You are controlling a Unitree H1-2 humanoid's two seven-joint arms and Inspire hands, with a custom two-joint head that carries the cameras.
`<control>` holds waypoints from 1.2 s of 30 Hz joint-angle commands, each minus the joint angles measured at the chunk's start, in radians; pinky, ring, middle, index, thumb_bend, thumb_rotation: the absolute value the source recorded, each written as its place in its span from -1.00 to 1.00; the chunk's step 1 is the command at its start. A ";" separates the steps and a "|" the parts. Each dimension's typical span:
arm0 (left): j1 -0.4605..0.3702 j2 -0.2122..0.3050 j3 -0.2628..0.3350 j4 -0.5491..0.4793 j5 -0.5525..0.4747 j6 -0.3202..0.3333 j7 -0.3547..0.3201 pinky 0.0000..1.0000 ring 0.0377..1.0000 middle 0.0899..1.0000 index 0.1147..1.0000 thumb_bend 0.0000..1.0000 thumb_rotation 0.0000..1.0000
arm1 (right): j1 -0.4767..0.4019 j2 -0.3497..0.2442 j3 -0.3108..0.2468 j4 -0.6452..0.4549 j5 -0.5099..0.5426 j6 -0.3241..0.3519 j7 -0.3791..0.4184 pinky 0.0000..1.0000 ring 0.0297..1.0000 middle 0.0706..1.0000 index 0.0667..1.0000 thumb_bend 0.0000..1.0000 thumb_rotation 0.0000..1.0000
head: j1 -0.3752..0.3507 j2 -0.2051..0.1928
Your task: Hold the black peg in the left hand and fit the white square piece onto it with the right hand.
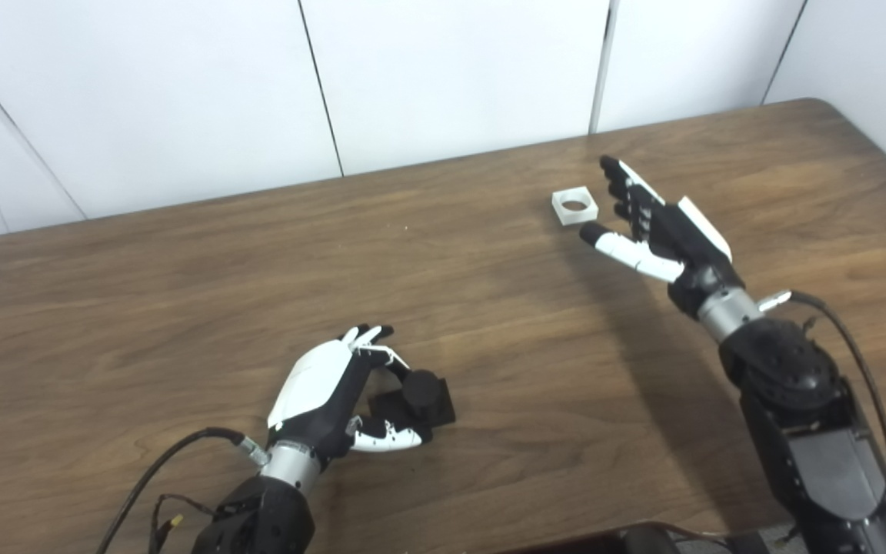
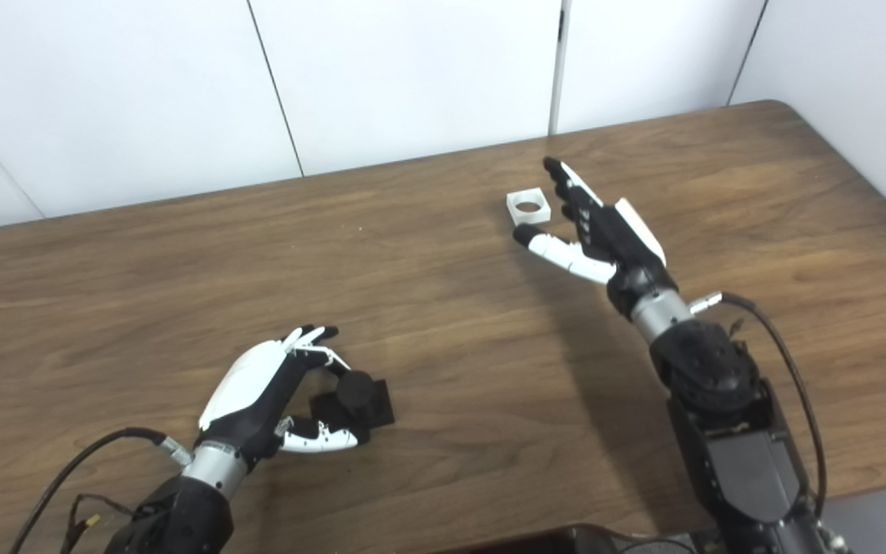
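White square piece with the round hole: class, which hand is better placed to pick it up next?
The right hand: it is open right beside the white square piece, while the left hand sits far off at the black peg.

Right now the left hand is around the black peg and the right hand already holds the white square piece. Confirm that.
Not quite. The right hand is open beside the white square piece, which lies on the table, as the left eye view shows. The left hand is around the black peg.
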 commanded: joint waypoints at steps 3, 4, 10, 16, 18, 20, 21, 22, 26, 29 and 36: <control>0.005 0.014 -0.006 0.026 0.019 0.001 0.004 1.00 1.00 0.88 -0.14 -0.01 -0.85 | -0.083 -0.057 0.017 -0.023 -0.074 -0.005 0.001 1.00 1.00 1.00 0.86 0.41 -0.09 | 0.002 0.000; 0.004 0.013 -0.007 0.027 0.020 0.002 0.003 1.00 1.00 0.88 -0.13 -0.01 -0.84 | -0.095 -0.071 0.025 -0.016 -0.086 -0.006 0.010 1.00 1.00 1.00 0.87 0.41 -0.11 | 0.001 0.001; 0.003 0.012 -0.010 0.029 0.018 0.004 0.006 1.00 1.00 0.89 -0.13 -0.01 -0.84 | -0.151 -0.173 0.102 0.020 -0.235 -0.006 0.051 1.00 1.00 1.00 0.88 0.46 -0.16 | 0.006 -0.001; 0.005 0.011 -0.010 0.029 0.018 0.004 0.016 1.00 1.00 0.89 -0.14 -0.01 -0.84 | -0.198 -0.234 0.152 0.069 -0.343 -0.020 0.068 0.99 1.00 1.00 0.85 0.53 -0.27 | 0.008 0.000; 0.006 0.012 -0.011 0.028 0.022 0.006 0.015 1.00 1.00 0.88 -0.14 -0.01 -0.84 | -0.211 -0.244 0.160 0.082 -0.366 -0.024 0.071 1.00 1.00 1.00 0.84 0.53 -0.30 | 0.009 0.000; 0.006 0.012 -0.013 0.026 0.027 0.008 0.015 1.00 1.00 0.88 -0.13 -0.01 -0.84 | -0.223 -0.253 0.164 0.095 -0.382 -0.034 0.074 1.00 1.00 1.00 0.81 0.55 -0.36 | 0.011 0.001; 0.007 0.011 -0.013 0.025 0.027 0.008 0.015 1.00 1.00 0.88 -0.13 -0.01 -0.84 | -0.230 -0.258 0.166 0.105 -0.393 -0.041 0.074 1.00 1.00 1.00 0.80 0.57 -0.38 | 0.013 0.001; 0.007 0.011 -0.013 0.026 0.027 0.008 0.016 1.00 1.00 0.88 -0.13 -0.01 -0.84 | -0.238 -0.262 0.168 0.115 -0.402 -0.048 0.073 1.00 1.00 1.00 0.78 0.58 -0.41 | 0.013 0.001; 0.008 0.009 -0.011 0.026 0.023 0.009 0.018 1.00 1.00 0.87 -0.13 -0.01 -0.84 | -0.273 -0.279 0.183 0.153 -0.438 -0.055 0.082 1.00 1.00 1.00 0.77 0.62 -0.44 | 0.013 0.000; 0.008 0.010 -0.011 0.027 0.023 0.007 0.020 1.00 1.00 0.87 -0.14 -0.01 -0.84 | -0.301 -0.292 0.199 0.182 -0.461 -0.060 0.096 1.00 1.00 1.00 0.77 0.64 -0.43 | 0.013 0.000; 0.010 0.006 -0.010 0.025 0.021 0.013 0.018 1.00 1.00 0.87 -0.14 -0.01 -0.84 | -0.371 -0.317 0.242 0.256 -0.515 -0.099 0.130 1.00 1.00 1.00 0.69 0.67 -0.40 | 0.015 0.001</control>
